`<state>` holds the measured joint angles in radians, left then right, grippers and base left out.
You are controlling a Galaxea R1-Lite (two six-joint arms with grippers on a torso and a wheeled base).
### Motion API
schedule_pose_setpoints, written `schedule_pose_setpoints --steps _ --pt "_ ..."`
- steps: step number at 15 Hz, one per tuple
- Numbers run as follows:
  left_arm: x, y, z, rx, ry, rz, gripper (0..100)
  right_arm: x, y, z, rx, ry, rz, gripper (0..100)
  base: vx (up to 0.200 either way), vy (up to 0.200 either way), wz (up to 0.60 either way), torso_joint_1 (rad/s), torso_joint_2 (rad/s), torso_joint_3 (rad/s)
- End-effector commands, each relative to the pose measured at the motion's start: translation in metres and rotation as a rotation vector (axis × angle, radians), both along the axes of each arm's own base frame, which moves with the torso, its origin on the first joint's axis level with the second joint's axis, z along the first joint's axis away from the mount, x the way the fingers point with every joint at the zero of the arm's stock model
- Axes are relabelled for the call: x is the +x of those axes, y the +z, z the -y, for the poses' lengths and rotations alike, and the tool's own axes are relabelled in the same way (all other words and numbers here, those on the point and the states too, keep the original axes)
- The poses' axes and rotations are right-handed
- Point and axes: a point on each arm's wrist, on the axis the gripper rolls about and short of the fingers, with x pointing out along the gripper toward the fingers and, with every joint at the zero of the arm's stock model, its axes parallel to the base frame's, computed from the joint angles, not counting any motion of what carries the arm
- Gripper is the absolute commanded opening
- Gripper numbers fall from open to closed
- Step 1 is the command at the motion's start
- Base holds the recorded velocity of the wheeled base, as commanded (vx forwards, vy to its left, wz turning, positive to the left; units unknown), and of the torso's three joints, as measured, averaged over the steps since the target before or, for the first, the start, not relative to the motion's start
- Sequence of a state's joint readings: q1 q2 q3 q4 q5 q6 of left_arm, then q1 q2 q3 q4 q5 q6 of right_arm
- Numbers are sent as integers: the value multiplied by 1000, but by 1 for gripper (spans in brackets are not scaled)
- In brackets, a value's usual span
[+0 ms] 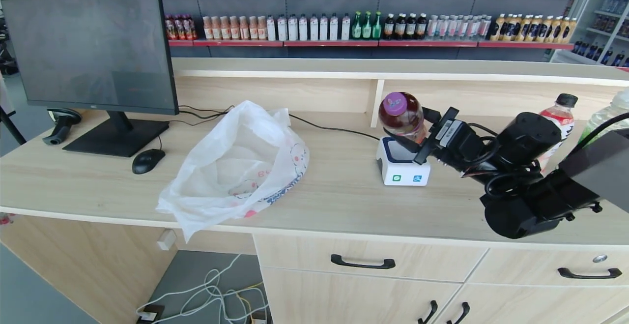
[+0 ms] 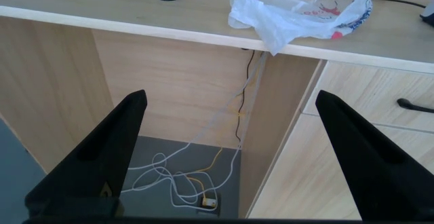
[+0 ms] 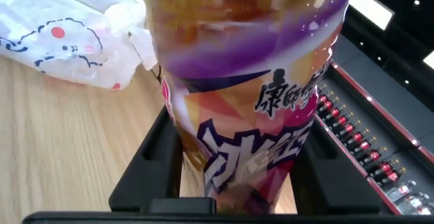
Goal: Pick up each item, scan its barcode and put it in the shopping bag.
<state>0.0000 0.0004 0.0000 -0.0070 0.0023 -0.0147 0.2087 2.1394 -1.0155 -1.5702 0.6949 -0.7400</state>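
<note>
Right up close to the wrist cam was the bottle [image 3: 244, 95], pinched around its middle by the right gripper [image 3: 237, 176], one finger on each side of the label. From the head cam it hung just above the scanner [image 1: 403, 166], tipped so its purple cap pointed up and out. The scanner sat right of the worktop's [image 1: 334, 196] centre.

Stuff that could've gone wrong, imo:
- Couldn't tell where the barcode was, so the wrong side of the label might've faced the scanner window and given no read.
- Smooth round bottle, held tilted, so it looked like it could twist or slide in that pinch.
- The shopping bag [image 1: 236, 166] lay slumped left of centre, well apart from the scanner, with its edge drooping over the worktop's front edge. The mouth looked half collapsed, so a dropped bottle could've landed on top and rolled off the front.
- The left gripper [image 2: 230, 149] hung spread wide and empty below the front edge, so nothing held the bag open.
</note>
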Motion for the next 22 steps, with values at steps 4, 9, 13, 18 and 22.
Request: schedule_pose_setpoints --steps 4,9,13,18,22 --pt "0 0 0 -1 2 0 100 18 -8 11 -26 -2 26 0 0 0 0 0 0 0" --pt "0 0 0 -2 2 0 100 21 -12 22 -44 -14 29 0 0 0 0 0 0 0" --pt "0 0 0 -1 2 1 100 24 -16 35 -52 -36 20 0 0 0 0 0 0 0" --pt "0 0 0 -1 2 0 100 26 -20 35 -54 -41 13 0 0 0 0 0 0 0" --pt "0 0 0 -2 2 1 100 27 -22 34 -54 -40 6 0 0 0 0 0 0 0"
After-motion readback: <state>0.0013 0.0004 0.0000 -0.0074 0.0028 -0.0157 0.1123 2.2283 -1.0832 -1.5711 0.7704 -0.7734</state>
